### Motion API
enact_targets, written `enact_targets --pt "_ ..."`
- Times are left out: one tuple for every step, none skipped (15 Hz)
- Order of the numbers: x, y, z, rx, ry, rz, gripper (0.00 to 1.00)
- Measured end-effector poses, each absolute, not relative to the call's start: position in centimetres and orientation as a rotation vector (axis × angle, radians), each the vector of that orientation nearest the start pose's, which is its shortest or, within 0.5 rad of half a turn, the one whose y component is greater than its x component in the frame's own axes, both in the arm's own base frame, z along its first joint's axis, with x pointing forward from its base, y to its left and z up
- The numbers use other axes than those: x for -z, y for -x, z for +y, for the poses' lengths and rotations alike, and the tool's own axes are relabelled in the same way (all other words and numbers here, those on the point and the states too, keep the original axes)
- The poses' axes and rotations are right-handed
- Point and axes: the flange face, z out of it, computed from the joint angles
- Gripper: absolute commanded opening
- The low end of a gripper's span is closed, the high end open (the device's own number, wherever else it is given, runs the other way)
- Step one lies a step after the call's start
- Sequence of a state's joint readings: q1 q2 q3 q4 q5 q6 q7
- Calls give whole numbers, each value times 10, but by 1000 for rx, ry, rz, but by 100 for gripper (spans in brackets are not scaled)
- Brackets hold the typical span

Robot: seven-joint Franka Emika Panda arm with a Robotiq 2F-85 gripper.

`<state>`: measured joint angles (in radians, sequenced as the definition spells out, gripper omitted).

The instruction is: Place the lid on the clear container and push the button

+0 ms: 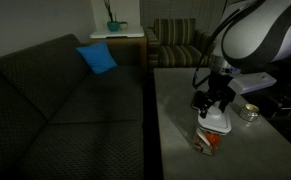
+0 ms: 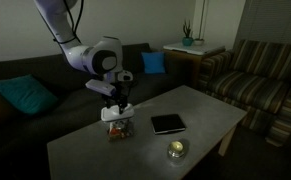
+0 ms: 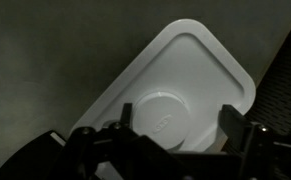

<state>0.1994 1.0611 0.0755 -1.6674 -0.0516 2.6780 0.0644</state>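
Observation:
The pale whitish lid (image 3: 185, 85) lies flat below my gripper, with a round raised button (image 3: 160, 112) at its middle. In both exterior views the lid (image 1: 214, 124) (image 2: 117, 115) sits on top of the clear container (image 1: 213, 140) (image 2: 117, 129), which shows red and orange contents. My gripper (image 3: 177, 130) hangs just above the lid with its two fingers spread apart on either side of the button, and nothing is gripped between them. It also shows in both exterior views (image 1: 212, 108) (image 2: 116, 104), pointing straight down over the container.
A black box (image 2: 168, 124) lies flat on the grey table (image 2: 85, 150) beside the container. A small round glass jar (image 2: 176, 150) (image 1: 248, 113) stands near the table's edge. A dark sofa (image 1: 75, 100) with a blue cushion (image 1: 97, 58) runs along the table.

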Motion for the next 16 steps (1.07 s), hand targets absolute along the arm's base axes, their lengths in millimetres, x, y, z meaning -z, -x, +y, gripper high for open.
enact_targets --pt "15 -603 171 -86 3084 -349 100" --pt "16 -602 171 -82 3081 -358 100" --pt "16 -601 171 -73 3079 -367 100" --pt "16 -601 170 -66 3077 -376 100" --pt "15 -600 170 -62 3074 -385 100" --pt "15 -600 170 -58 3071 -393 100" --pt "15 -599 169 -57 3067 -401 100" --pt "15 -599 169 -56 3065 -407 100" --pt "15 -599 168 -55 3062 -414 100" --pt "15 -599 168 -51 3059 -423 100" --pt "14 -600 168 -40 3056 -435 100" --pt "13 -601 168 -18 3052 -451 100" --pt "12 -603 168 18 3047 -473 100" --pt "9 -604 169 65 3042 -498 100" --pt "6 -606 169 118 3035 -522 100" --pt "2 -607 170 170 3028 -543 100"
